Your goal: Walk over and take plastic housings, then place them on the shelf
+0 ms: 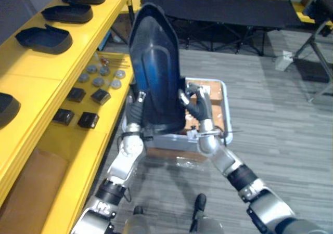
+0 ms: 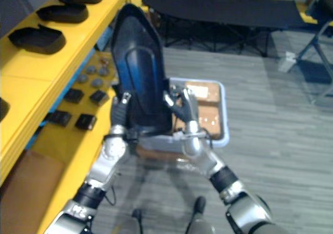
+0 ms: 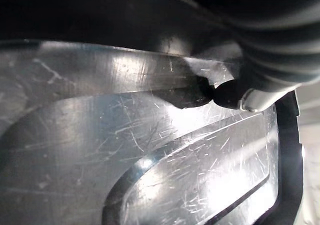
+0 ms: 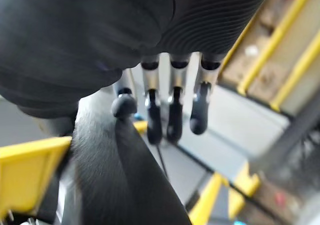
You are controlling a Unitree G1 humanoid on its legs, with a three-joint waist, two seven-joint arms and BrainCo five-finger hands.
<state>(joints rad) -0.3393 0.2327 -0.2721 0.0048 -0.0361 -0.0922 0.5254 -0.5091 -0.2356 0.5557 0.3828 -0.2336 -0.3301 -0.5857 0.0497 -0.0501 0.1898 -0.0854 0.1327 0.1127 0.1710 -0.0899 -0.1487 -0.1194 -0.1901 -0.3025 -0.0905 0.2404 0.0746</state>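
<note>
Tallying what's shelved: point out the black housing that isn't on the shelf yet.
The tall housing held upright between the left hand and right hand; the other housings lie flat on the yellow shelf.

Five black plastic housings (image 1: 156, 62), four small black boxes (image 1: 100, 96), about six grey discs (image 1: 98, 81), one grey bin (image 1: 218, 83), one black cot (image 1: 223, 8).
</note>
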